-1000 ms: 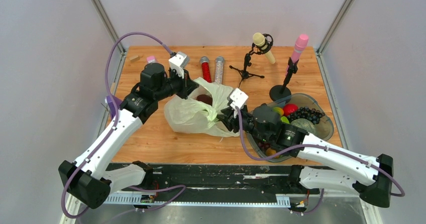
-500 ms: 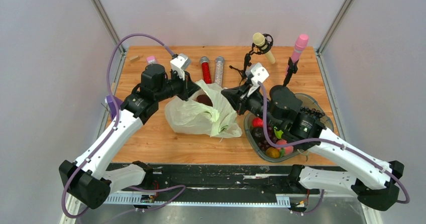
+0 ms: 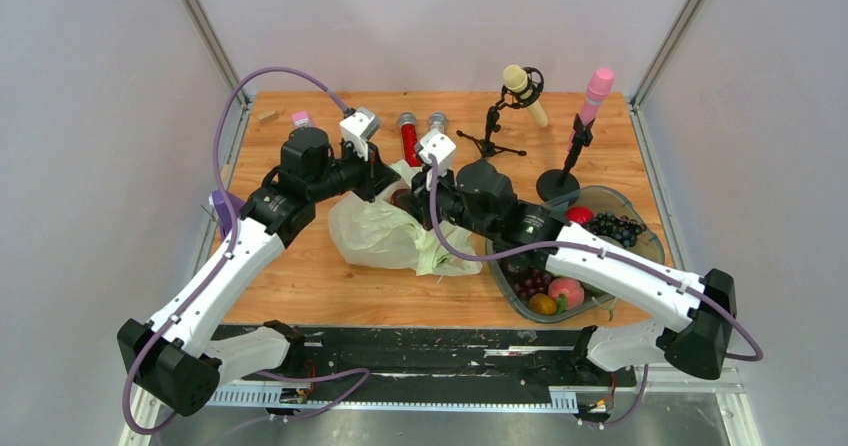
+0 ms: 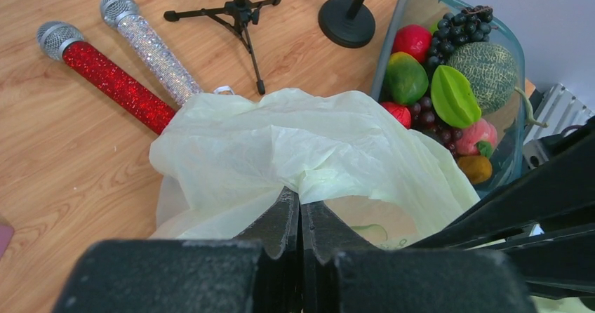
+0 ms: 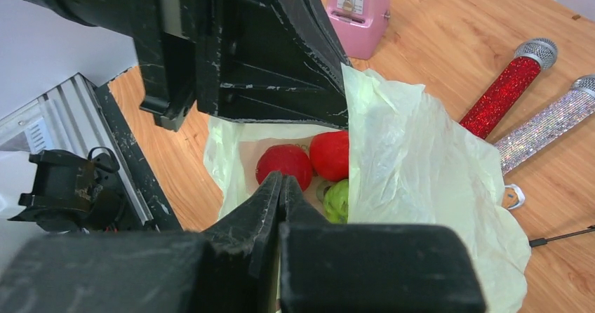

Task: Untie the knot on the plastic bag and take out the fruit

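Inside the plastic bag (image 5: 414, 151) on the table (image 3: 300, 276) I count two red fruits (image 5: 284, 164) and one half-hidden green fruit (image 5: 338, 199), my left gripper (image 4: 299, 211) pinching the bag's rim, my right gripper (image 5: 281, 183) hanging closed and empty over its mouth.

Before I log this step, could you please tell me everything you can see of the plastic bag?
The plastic bag is thin, crinkled, pale yellow-green film, slumped on the wooden table. Its mouth gapes open, its rim pinched by the shut left tool. Inside lie two red fruits and a green fruit. The shut right tool points into the opening.
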You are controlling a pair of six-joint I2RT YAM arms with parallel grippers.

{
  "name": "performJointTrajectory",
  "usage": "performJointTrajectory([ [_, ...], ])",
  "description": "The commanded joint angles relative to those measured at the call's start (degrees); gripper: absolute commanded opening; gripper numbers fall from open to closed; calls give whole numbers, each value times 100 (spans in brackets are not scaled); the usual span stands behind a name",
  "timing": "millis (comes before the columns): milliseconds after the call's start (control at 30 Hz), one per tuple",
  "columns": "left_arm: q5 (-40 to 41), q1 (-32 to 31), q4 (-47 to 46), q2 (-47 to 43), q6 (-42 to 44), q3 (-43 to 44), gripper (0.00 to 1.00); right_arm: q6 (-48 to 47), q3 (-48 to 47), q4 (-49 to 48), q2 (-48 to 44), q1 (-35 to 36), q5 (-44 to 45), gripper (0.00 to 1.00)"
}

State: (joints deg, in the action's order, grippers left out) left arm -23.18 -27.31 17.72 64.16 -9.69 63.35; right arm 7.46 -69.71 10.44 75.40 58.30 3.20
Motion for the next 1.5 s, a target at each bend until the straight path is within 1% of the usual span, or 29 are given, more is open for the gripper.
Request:
performJointTrajectory([
  [0,-159,15,-155,-162,77,-12,3,-28,-189,-476,120,-23,-53,0],
  [133,-64,15,-156,-152,33,-32,2,57,-113,-479,195,0,-546,0],
  [367,-52,15,-186,-148,-73,-39,1,532,460,-803,280,32,-380,0],
  [533,-30,15,-151,-171,-54,-29,2,862,833,-894,513,32,636,0],
  [633,-39,15,-91,-176,-23,-41,2,823,989,-938,702,16,1478,0],
  [733,-14,15,-16,-180,43,-42,2,728,1074,-935,822,-63,1947,0],
  [900,57,15,192,-186,167,-42,1,731,1263,-900,706,-379,1799,0],
  [1000,113,15,403,-186,266,-72,3,887,1392,-897,513,-728,1361,0],
  [1033,134,11,445,-189,279,-109,5,918,1429,-924,439,-842,1106,1],
  [1067,188,4,538,-196,296,-128,10,895,1481,-976,373,-936,752,2],
  [1100,220,-18,579,-216,299,-171,14,829,1527,-1073,325,-1003,403,5],
  [1133,330,-45,655,-227,296,-195,21,734,1563,-1189,297,-1042,120,8],
  [1167,401,-141,694,-241,290,-236,25,665,1573,-1216,299,-1063,-133,11],
  [1200,591,-212,785,-244,274,-249,36,608,1568,-1219,319,-1066,-402,14],
  [1233,707,-362,830,-224,270,-265,40,578,1548,-1219,349,-1070,-630,16],
  [1267,953,-455,929,-204,258,-272,47,565,1529,-1227,391,-1073,-811,17],
  [1300,1104,-621,981,-165,249,-271,49,575,1506,-1236,429,-1072,-967,18],
  [1333,1373,-694,1063,-144,205,-271,55,594,1485,-1243,460,-1075,-1111,18],
  [1433,1809,-872,1230,-57,36,-235,64,623,1446,-1288,531,-1071,-1542,19],
  [1467,2037,-894,1370,-41,19,-196,70,632,1443,-1296,543,-1075,-1652,19],
])
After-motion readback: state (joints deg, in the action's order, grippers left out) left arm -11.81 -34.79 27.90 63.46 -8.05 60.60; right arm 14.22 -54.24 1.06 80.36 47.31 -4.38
